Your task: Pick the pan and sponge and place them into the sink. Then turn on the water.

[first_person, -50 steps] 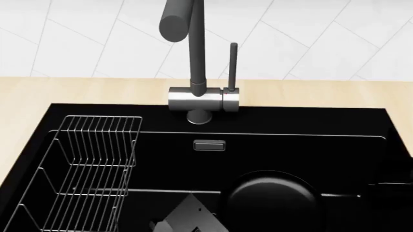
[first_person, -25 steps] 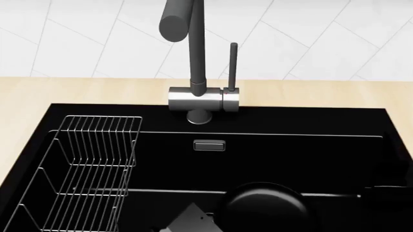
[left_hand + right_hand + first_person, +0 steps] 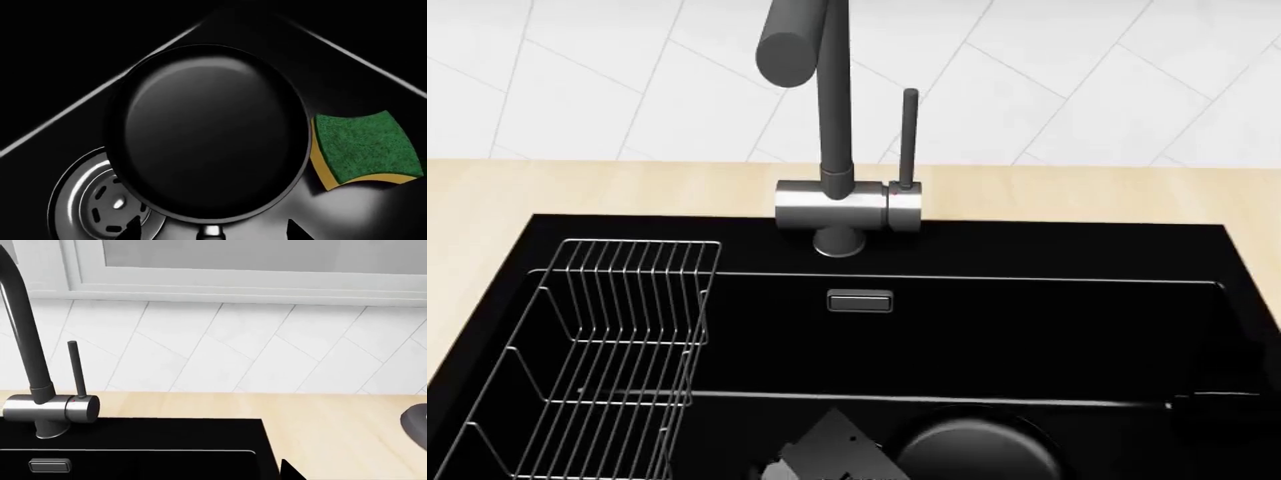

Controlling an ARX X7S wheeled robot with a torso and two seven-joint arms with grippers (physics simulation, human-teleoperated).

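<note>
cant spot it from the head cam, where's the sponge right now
Left wrist view shows the sponge lying in the sink, right beside the pan, on the side away from the drain.

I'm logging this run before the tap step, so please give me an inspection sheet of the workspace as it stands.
Surface: light wooden counter around the black sink; steel drain.
Job's things: pan down in the basin, overlapping the drain in the left wrist view; sponge beside it, green side up. Faucet shows no stream, lever upright.
Clutter: wire dish rack in the sink's left part.
Grippers: left's dark tips only at the wrist picture's edge, jaws' state unclear; right likewise.
Cables: nothing seen.
Surroundings: white tiled wall, window frame above.
</note>
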